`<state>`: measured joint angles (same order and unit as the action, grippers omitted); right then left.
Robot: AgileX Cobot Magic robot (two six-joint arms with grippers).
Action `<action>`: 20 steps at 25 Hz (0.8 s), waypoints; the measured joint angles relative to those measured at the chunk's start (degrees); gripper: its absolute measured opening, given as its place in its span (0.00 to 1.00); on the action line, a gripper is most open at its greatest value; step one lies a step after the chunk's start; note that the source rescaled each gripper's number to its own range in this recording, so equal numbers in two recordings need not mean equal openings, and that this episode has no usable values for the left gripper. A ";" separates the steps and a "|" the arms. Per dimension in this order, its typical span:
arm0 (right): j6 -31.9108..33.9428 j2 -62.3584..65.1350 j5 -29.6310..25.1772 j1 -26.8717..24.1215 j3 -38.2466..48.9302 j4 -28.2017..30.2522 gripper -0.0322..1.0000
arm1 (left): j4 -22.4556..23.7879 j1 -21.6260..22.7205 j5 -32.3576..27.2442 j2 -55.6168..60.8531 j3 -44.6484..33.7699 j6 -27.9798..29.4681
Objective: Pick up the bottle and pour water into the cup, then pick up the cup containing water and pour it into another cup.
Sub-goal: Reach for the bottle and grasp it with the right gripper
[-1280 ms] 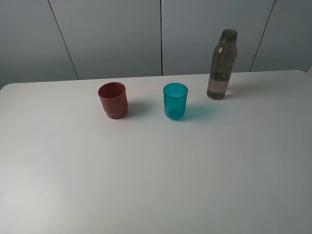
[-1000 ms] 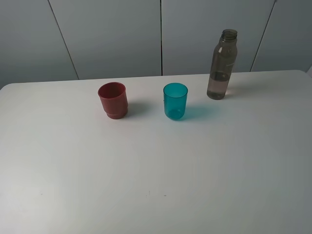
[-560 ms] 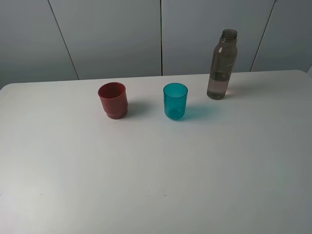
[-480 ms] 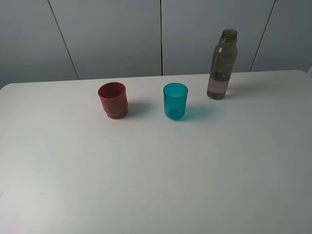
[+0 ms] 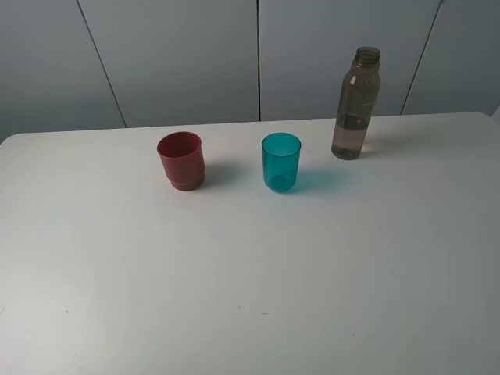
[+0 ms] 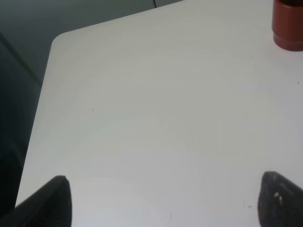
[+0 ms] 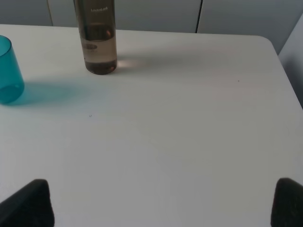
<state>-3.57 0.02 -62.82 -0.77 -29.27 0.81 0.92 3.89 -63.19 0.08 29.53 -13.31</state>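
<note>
The smoky grey-brown bottle (image 5: 355,105) stands uncapped at the back right of the white table (image 5: 250,273), with some water in its lower part. The translucent teal cup (image 5: 281,162) stands upright left of it. The brick-red cup (image 5: 181,160) stands further left. No gripper shows in the high view. In the left wrist view my left gripper (image 6: 165,208) is open and empty over bare table, with the red cup (image 6: 288,26) far off. In the right wrist view my right gripper (image 7: 156,208) is open and empty, well short of the bottle (image 7: 98,42) and the teal cup (image 7: 8,71).
Grey wall panels (image 5: 258,55) rise behind the table's back edge. The table's left corner and edge (image 6: 52,42) show in the left wrist view, its right edge (image 7: 284,71) in the right wrist view.
</note>
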 joint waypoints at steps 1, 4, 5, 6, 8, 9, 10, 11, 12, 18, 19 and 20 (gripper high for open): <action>0.00 0.00 0.00 0.00 0.00 0.00 1.00 | 0.00 0.00 0.00 0.00 0.00 0.00; 0.00 0.00 0.00 0.00 0.00 0.00 1.00 | 0.00 0.00 0.00 0.00 0.00 0.00; 0.00 0.00 0.00 0.00 0.00 0.00 1.00 | 0.00 0.00 0.00 0.00 0.00 0.00; 0.00 0.00 0.00 0.00 0.00 0.00 1.00 | 0.00 0.00 0.00 0.00 0.00 0.00; 0.00 0.00 0.00 0.00 0.00 0.00 1.00 | 0.00 0.00 0.00 0.00 0.00 0.00; 0.00 0.00 0.00 0.00 0.00 0.00 1.00 | 0.00 0.00 0.00 0.00 0.00 0.00; 0.00 0.00 0.00 0.00 0.00 0.00 1.00 | 0.00 0.00 0.00 0.00 0.00 0.00; 0.00 0.00 0.00 0.00 0.00 0.00 1.00 | 0.00 0.00 0.00 0.00 0.00 0.00; 0.00 0.00 0.00 0.00 0.00 0.00 1.00 | 0.00 0.00 0.00 0.00 0.00 0.00; 0.00 0.00 0.00 0.00 0.00 0.00 1.00 | 0.00 0.00 0.00 0.00 0.00 0.00; 0.00 -0.71 0.00 0.00 -0.42 0.00 1.00 | 0.00 0.00 0.00 0.00 0.00 0.00; 0.00 -1.66 0.32 0.00 -1.00 0.00 1.00 | 0.00 0.00 0.00 0.00 0.00 0.00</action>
<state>-3.57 -1.63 -62.50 -0.77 -30.26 0.81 0.92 3.89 -63.19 0.08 29.53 -13.31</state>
